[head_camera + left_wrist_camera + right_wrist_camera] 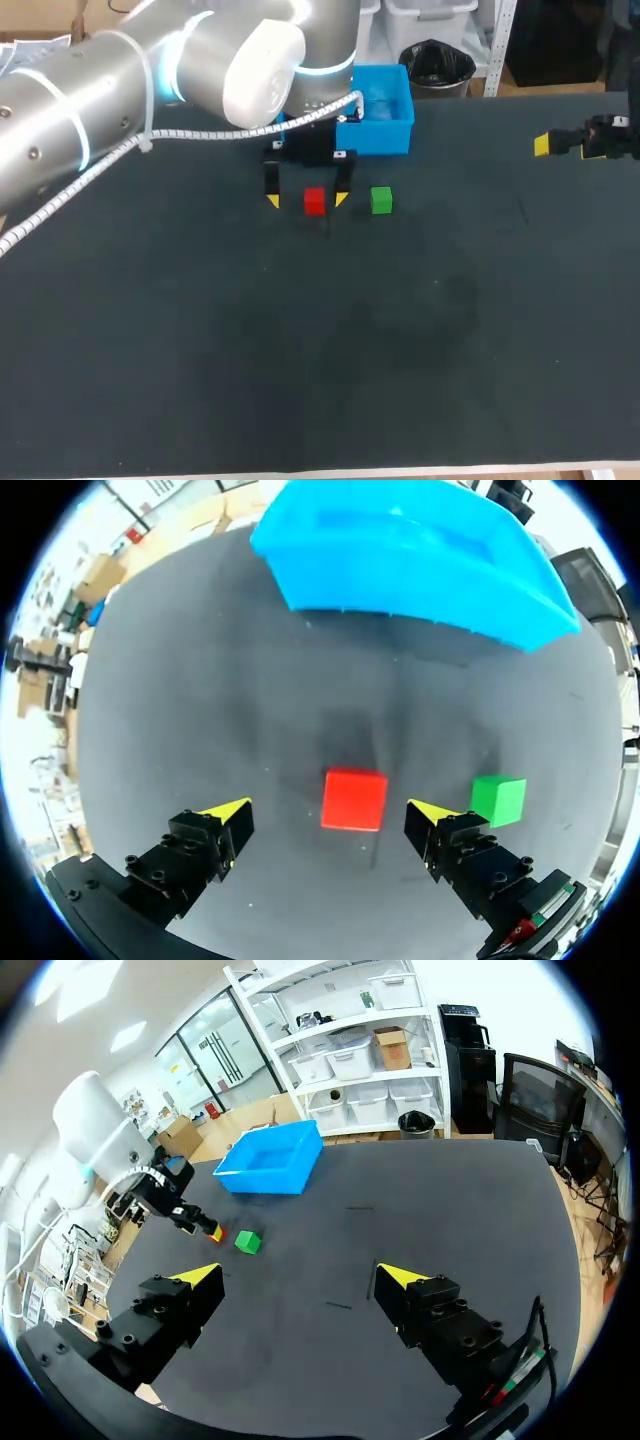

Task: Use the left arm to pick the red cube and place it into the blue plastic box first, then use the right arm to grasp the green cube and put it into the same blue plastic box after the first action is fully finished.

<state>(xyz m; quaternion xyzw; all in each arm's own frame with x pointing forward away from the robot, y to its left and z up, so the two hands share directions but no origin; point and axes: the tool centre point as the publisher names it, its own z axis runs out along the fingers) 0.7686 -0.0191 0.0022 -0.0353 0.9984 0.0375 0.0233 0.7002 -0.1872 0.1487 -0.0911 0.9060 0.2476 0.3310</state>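
Gripper on the left arm (307, 199) is low over the dark tabletop (300, 350), fingers spread wide and closed on nothing. The red cube (315, 201) rests on the tabletop between its two yellow tips. In the left wrist view the same gripper (330, 816) straddles the red cube (354, 800) with a clear gap on either side, so neither finger touches it. Just beyond the gripper's right-hand finger sits the green cube (381, 200), close to that finger but apart from it (498, 800). Behind both cubes, at the far edge of the tabletop, stands the blue plastic box (385, 138), its near wall (400, 605) ahead of the left gripper. Well off to the right, the right arm's gripper (546, 145) hangs apart from everything. Its own view shows it (300, 1280) open over bare tabletop, with the green cube (247, 1243) and the box (262, 1178) far ahead of it.
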